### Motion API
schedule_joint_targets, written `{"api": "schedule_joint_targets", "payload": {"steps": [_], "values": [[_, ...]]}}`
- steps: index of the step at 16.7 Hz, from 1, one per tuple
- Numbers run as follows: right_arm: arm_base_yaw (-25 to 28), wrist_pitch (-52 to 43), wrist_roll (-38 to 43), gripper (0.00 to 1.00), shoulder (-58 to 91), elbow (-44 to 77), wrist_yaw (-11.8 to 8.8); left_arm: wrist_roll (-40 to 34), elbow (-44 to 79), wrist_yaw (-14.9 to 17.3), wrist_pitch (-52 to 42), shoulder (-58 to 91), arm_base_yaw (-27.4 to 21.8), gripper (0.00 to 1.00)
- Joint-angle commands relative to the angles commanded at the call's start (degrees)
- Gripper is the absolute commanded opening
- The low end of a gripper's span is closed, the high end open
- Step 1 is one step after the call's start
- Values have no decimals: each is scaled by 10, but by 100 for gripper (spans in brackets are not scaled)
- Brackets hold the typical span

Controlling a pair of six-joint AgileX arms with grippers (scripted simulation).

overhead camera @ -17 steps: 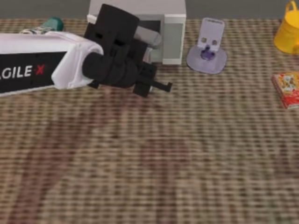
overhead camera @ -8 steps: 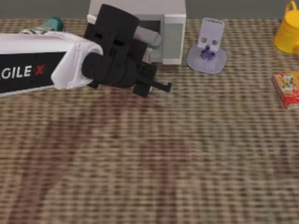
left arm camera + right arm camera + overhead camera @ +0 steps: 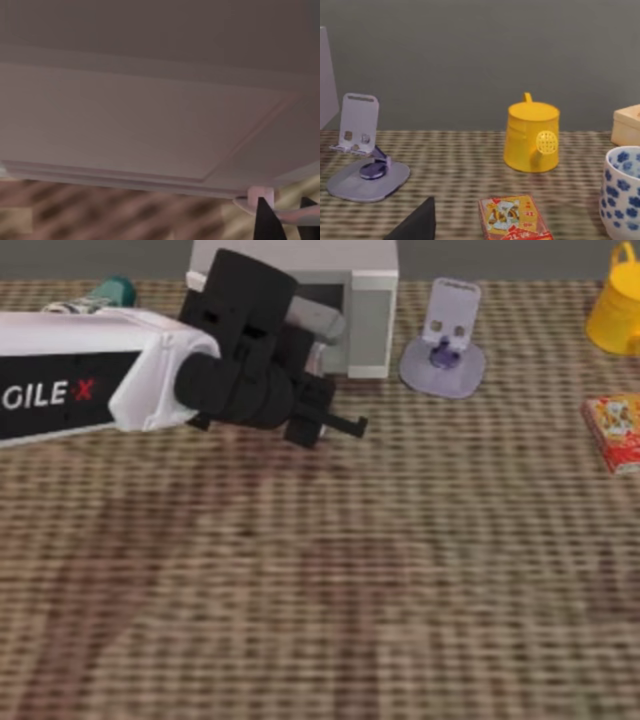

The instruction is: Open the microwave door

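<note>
At desk's far edge, left of centre, sat microwave (image 3: 340, 270); door (image 3: 330, 325) swung partly out, free edge toward left gripper (image 3: 345, 425). Door looked stiff, light, hinged; best taken at free edge. Left gripper lay low just before door; cannot tell if fingers were apart. Phone stand (image 3: 445, 345) just right; yellow can (image 3: 615, 310), card box (image 3: 612, 430) well right. Right arm unseen from above.

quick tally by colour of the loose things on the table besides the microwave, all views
yellow: 1, the watering can
lilac: 1, the phone stand
red: 1, the card box
blue and white: 1, the patterned cup
tan: 1, a box at the picture's edge
teal: 1, an object behind the left arm
total: 6
</note>
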Motion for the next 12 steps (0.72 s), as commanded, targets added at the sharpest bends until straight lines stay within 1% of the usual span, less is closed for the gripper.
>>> {"api": "schedule_joint_targets", "payload": {"steps": [4, 6, 12], "values": [[0, 0, 0, 100, 0, 0, 0, 0, 0, 0, 0, 0, 0, 0], [0, 0, 0, 100, 0, 0, 0, -2, 0, 6, -1, 0, -4, 0], [0, 0, 0, 100, 0, 0, 0, 31, -18, 27, 3, -14, 12, 0]]}}
